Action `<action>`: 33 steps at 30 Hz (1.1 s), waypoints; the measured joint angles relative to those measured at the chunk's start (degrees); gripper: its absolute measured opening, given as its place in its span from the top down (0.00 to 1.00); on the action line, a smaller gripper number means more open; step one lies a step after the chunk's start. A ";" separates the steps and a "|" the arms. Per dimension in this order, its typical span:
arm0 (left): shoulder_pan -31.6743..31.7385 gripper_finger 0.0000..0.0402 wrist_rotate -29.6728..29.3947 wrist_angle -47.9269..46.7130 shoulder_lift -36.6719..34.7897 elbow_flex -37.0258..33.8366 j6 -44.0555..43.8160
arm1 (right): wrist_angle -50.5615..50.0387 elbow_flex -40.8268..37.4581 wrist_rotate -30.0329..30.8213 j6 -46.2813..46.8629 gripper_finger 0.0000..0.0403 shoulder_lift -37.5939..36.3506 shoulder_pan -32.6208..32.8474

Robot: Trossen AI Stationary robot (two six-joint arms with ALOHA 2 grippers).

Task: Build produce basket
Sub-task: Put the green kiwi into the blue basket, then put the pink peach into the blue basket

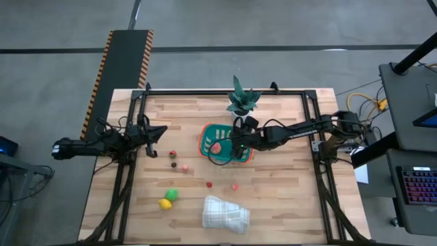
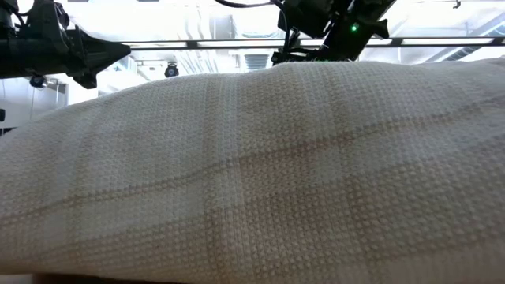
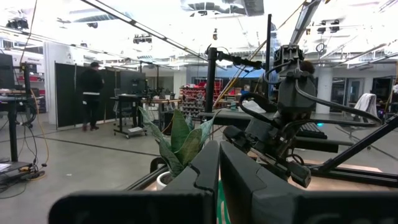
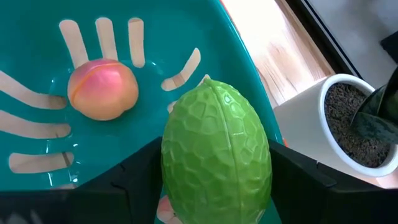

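Observation:
The teal basket [image 1: 208, 134] with its orange rim stands at the table's middle, and a pink peach [image 4: 102, 88] lies on its floor. My right gripper [image 1: 237, 143] hangs over the basket's right part, shut on a bumpy green fruit [image 4: 217, 146]. More produce lies on the table nearer the front: small berries [image 1: 173, 154], a green piece [image 1: 171, 195] and a yellow piece [image 1: 165, 203]. My left gripper [image 1: 164, 129] waits shut over the table's left side. My right gripper pinches the green fruit by its two opposite sides [image 4: 171, 168] between its two fingers [image 4: 127, 183]. It slants down from the table's right side. The fruit's pointed end [image 4: 208, 81] juts out past the fingers, over the basket's floor beside its wall.
A white pot [image 4: 348, 134] with a green plant [image 1: 241, 100] stands just beyond the basket's far right corner, close to my right gripper. A folded white cloth [image 1: 225, 213] lies near the front edge and fills the low view [image 2: 252, 173].

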 joint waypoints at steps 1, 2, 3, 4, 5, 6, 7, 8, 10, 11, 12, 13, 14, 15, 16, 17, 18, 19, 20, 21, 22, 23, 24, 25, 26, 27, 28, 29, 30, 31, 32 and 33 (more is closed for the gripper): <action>0.01 1.00 0.00 0.00 0.00 0.00 0.00 | 0.00 0.00 0.00 -0.02 0.41 0.00 0.00; 0.01 1.00 0.01 0.00 0.00 -0.01 0.00 | -0.03 0.00 -0.02 -0.02 0.41 0.00 0.00; -0.01 1.00 0.02 0.00 0.00 0.00 0.00 | -0.10 0.00 -0.10 -0.03 0.41 -0.02 0.00; 0.01 1.00 0.02 0.00 0.00 0.00 0.00 | -0.21 0.00 -0.22 -0.04 0.41 -0.02 0.00; 0.00 1.00 0.02 0.00 0.00 0.00 0.00 | -0.26 0.00 -0.22 -0.02 0.41 -0.02 0.00; 0.00 1.00 0.02 0.00 0.00 -0.01 0.00 | -0.33 0.00 -0.24 -0.02 0.41 -0.02 0.00; -0.01 1.00 0.02 0.00 0.00 0.00 0.00 | -0.47 0.00 -0.23 -0.02 0.40 -0.04 0.00; -0.01 1.00 0.02 0.00 0.00 0.00 0.00 | -0.68 0.00 -0.22 -0.03 0.40 -0.04 0.00; -0.01 1.00 0.02 0.00 0.00 0.00 0.00 | -1.34 0.00 -0.24 -0.04 0.38 -0.07 0.00; 0.01 1.00 0.02 0.00 0.00 0.00 0.00 | -1.60 0.00 -0.22 0.01 0.38 -0.07 0.00; 0.00 1.00 0.02 0.00 0.00 0.00 0.00 | -1.76 0.00 -0.24 0.07 0.37 -0.07 0.02; -0.01 1.00 0.02 0.00 0.00 0.00 0.00 | -1.91 0.00 -0.24 0.24 0.37 -0.07 0.02; 0.01 1.00 0.02 0.00 0.00 0.00 0.00 | -2.07 0.00 -0.24 0.22 0.37 -0.07 0.02; 0.00 1.00 0.02 0.00 0.00 0.00 0.00 | -2.31 0.00 -0.24 0.22 0.37 -0.07 0.02; -0.01 1.00 0.02 -0.01 0.00 0.00 0.00 | -2.57 0.00 -0.24 0.22 0.37 -0.07 0.02; 0.00 1.00 0.02 0.00 0.00 0.00 0.00 | -2.68 0.00 -0.24 0.22 0.37 -0.07 0.02; 0.01 1.00 0.02 0.00 0.00 0.00 0.00 | -2.67 0.00 -0.24 0.22 0.37 -0.07 0.02; 0.01 1.00 0.02 -0.01 0.00 0.00 0.00 | -2.67 0.00 -0.24 0.22 0.37 -0.07 0.02; 0.01 1.00 0.02 0.00 0.00 0.00 0.00 | -2.66 0.00 -0.24 0.22 0.37 -0.08 0.02; 0.00 1.00 0.02 0.00 0.00 0.00 -0.01 | -2.65 0.00 -0.24 0.22 0.37 -0.09 0.02; 0.00 1.00 0.02 -0.01 0.00 0.00 0.00 | -2.67 0.00 -0.24 0.22 0.37 -0.11 0.02; 0.01 1.00 0.02 0.00 0.00 0.00 0.00 | -2.67 0.00 -0.26 0.22 0.37 -0.19 0.02; 0.01 1.00 0.02 0.00 0.00 0.00 -0.01 | -2.69 0.00 -0.26 0.22 0.37 -0.42 0.04; 0.01 1.00 0.02 -0.02 0.00 0.00 -0.01 | -2.67 0.00 -0.26 0.12 0.37 -0.70 0.04; 0.01 1.00 0.03 -0.02 0.00 0.00 -0.02 | -2.73 0.00 -0.26 -0.20 0.37 -1.19 0.04; -0.01 1.00 0.04 -0.01 0.00 0.00 -0.02 | -2.89 0.00 -0.28 -0.81 0.37 -1.88 0.04; 0.01 1.00 0.04 -0.02 0.00 0.00 -0.02 | -3.04 0.02 -0.28 -1.23 0.37 -2.68 0.04; 0.01 1.00 0.04 -0.02 0.02 0.00 -0.02 | -3.21 0.14 -0.30 -1.42 0.36 -3.83 0.04; -0.01 1.00 0.04 -0.04 0.02 0.00 -0.02 | -3.16 0.18 -0.38 -1.42 0.36 -5.20 0.07; 0.01 1.00 0.04 -0.02 0.02 -0.01 -0.01 | -2.79 0.22 -0.59 -0.99 0.35 -6.72 0.17; 0.00 1.00 -0.04 -0.02 0.00 0.00 -0.02 | -2.40 0.30 -1.79 -0.44 0.35 -8.35 0.25; 0.00 1.00 -0.33 -0.04 0.00 0.00 0.00 | -2.14 0.31 -3.98 -0.05 0.34 -9.99 0.32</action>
